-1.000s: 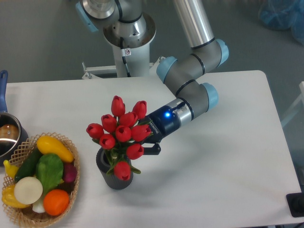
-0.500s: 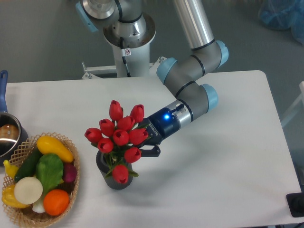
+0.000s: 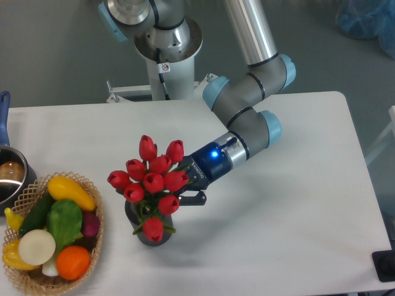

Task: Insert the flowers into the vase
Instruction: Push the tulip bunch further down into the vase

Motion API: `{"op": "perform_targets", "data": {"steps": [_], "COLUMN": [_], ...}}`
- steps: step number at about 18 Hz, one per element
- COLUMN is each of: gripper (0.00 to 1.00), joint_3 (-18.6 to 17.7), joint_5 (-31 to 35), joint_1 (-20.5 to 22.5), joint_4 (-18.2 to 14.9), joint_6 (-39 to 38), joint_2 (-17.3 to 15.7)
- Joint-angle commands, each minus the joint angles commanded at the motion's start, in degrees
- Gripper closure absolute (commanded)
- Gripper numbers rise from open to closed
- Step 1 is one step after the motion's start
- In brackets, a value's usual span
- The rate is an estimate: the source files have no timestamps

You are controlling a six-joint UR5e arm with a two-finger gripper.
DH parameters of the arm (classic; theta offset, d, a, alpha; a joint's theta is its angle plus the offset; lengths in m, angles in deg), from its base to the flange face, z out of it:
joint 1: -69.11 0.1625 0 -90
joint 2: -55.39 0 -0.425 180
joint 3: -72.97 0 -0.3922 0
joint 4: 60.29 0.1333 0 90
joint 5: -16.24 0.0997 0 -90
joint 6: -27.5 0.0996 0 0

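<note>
The flowers (image 3: pixel 152 180), a bunch of red tulip buds with green stems and leaves, stand over the small dark grey vase (image 3: pixel 131 216) at the table's front centre-left. Their stems reach down into the vase mouth and the lowest bud hangs over its front wall. My gripper (image 3: pixel 188 184) comes in from the right at bud height and is shut on the bunch. One black finger (image 3: pixel 196 197) shows below the buds; the other is hidden behind them. How deep the stems sit is hidden.
A wicker basket (image 3: pixel 97 206) of vegetables stands just left of the vase at the front left. A metal pot (image 3: pixel 8 177) with a blue handle sits at the left edge. The robot base (image 3: pixel 165 55) stands behind the table.
The gripper and the flowers have moved a little left and down together. The bunch now sits lower over the vase.
</note>
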Motion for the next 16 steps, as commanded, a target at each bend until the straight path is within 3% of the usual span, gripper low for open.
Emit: {"op": "perform_targets", "data": {"steps": [16], "gripper": [0.74], "joint_3": [0.53], "joint_5": [0.35], "joint_1": [0.35], "joint_4": [-0.09], "joint_6": [0.44], "joint_2": [0.18]}}
